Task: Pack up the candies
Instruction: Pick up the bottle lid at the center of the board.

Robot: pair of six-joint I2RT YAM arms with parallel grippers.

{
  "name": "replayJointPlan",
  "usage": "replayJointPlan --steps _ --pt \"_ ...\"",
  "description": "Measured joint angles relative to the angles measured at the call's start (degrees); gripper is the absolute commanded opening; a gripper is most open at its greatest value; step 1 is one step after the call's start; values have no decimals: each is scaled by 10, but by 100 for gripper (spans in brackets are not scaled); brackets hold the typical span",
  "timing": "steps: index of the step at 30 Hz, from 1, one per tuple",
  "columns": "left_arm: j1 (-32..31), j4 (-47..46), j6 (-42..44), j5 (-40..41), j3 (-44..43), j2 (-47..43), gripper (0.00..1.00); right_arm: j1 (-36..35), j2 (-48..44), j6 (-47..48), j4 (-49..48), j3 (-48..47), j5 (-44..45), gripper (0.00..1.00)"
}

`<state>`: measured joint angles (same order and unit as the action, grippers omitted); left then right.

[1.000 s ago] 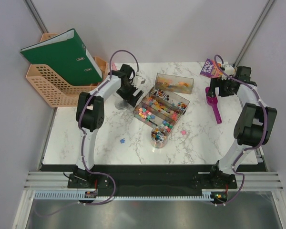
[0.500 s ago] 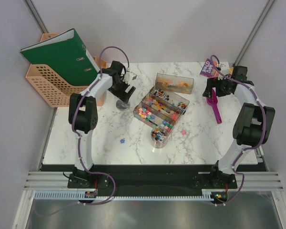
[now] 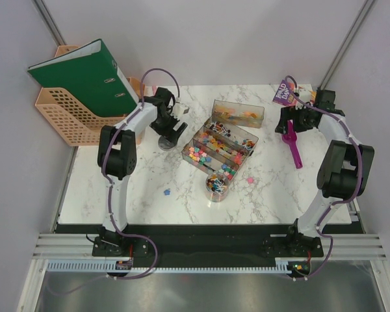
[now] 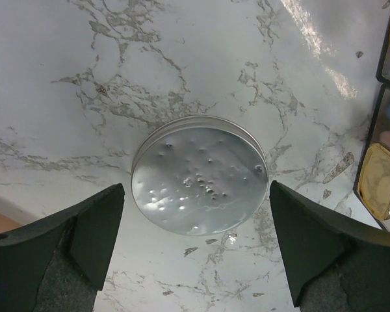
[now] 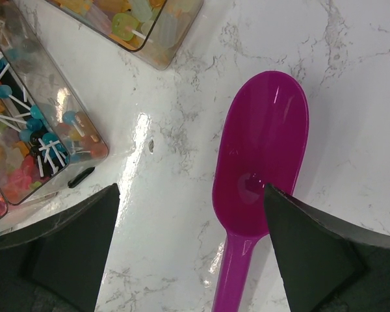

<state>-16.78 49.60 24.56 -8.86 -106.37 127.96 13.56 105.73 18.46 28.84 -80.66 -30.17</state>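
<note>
The candies (image 3: pixel 214 144) fill four clear trays (image 3: pixel 248 147) in the middle of the table; more fill a small round jar (image 3: pixel 216 184). A pink candy (image 3: pixel 250 180) and a blue one (image 3: pixel 166 192) lie loose on the marble. My left gripper (image 3: pixel 174 127) hangs open over a round silver lid (image 4: pixel 199 174), which lies flat between and ahead of its fingers (image 4: pixel 91 234). My right gripper (image 5: pixel 192 195) is open above the bowl of the purple scoop (image 5: pixel 263 149), nothing held. Candies (image 5: pixel 36 127) in two trays show at that view's upper left.
A green binder (image 3: pixel 84 75) rests in an orange rack (image 3: pixel 62 120) at the back left. A purple book (image 3: pixel 286 93) lies at the back right corner. The scoop (image 3: pixel 294 151) lies lengthwise near the right table edge.
My left gripper has drawn back from the trays to the left and now sits over the silver lid. The right gripper has shifted slightly to the left, over the scoop's bowl.
</note>
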Motion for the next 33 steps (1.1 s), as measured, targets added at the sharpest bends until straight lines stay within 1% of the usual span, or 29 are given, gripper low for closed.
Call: replayJointPlan --steps 15,21,29,33 --pt "0 0 1 0 14 9 100 -18 0 4 5 0 0 98" --pt "0 0 0 0 14 9 91 -22 0 4 5 0 0 98" --pt "0 1 1 -1 14 3 89 -24 -2 7 20 -2 6 98" --pt "-4 18 4 -3 14 -35 89 -24 -15 20 38 -2 15 98"
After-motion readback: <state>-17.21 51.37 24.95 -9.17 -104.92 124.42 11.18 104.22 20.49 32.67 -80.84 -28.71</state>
